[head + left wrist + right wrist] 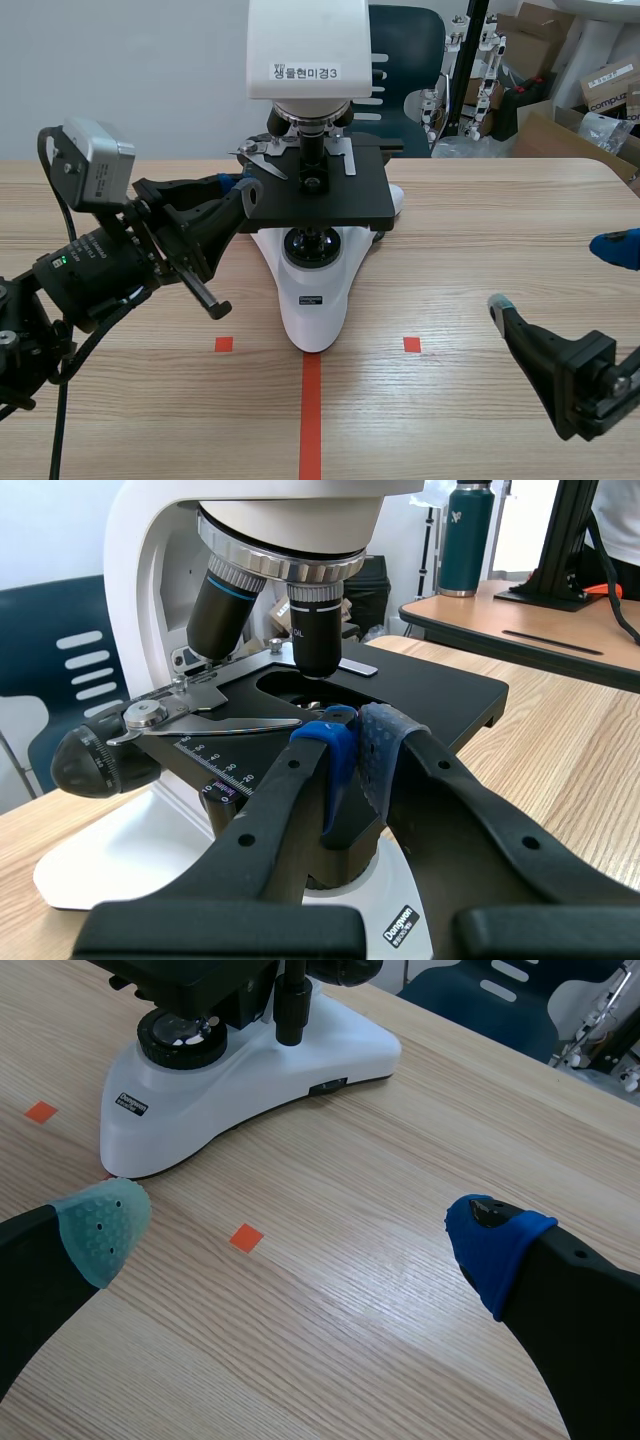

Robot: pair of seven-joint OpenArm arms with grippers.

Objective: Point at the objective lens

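- Item: objective lens (316, 630), black barrel on the turret of the white microscope (315, 250), which stands mid-table between the two arms.
- Location: hangs under the microscope head, directly above the opening in the black stage (430, 695). A second objective (225, 605) with a blue ring sits just beside it, tilted outward.
- Orientation: long axis upright; the mounting end is at the turret and the narrow tip points straight down at the stage, close above it but apart.
- Left gripper (355, 742): fingers pressed together, holding nothing. The blue pads are at the near edge of the stage, below the lens and short of it, and aim roughly toward it.
- Right gripper (300, 1225): fingers spread wide and empty, high over the table (480, 220), well apart from the microscope.
- Step in hand (judged): holding the point still at the lens; the tip is aligned with the stage more than with the lens barrel.
- Next move calls for (judged): keeping the shut tip still, pointing toward the upright barrel, clear of the metal slide clip (215, 723) and without knocking the lens or stage.
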